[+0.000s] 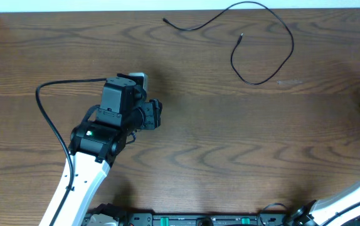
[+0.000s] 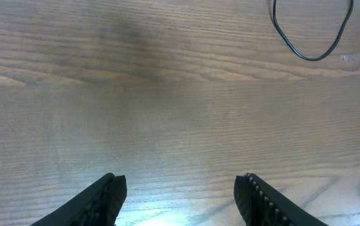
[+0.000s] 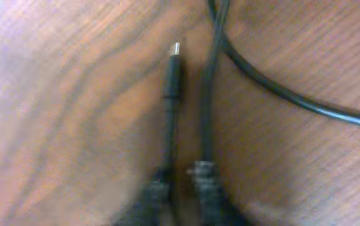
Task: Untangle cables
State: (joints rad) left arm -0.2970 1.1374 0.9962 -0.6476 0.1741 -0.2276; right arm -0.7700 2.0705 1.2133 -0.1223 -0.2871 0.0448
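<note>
Cable [image 1: 291, 44], thin and black, lay looped at the table's [image 1: 230, 157] far side, well apart from the left gripper [image 2: 180, 182], spread and empty (whether the right gripper [image 3: 180, 171] held a blurred plug end [image 3: 174, 66] couldn't be told); lifting one free end slowly seemed wisest.

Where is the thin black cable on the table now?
In the overhead view the black cable lies as a loose loop near the far edge of the table, right of centre, apart from the left fingers.
</note>
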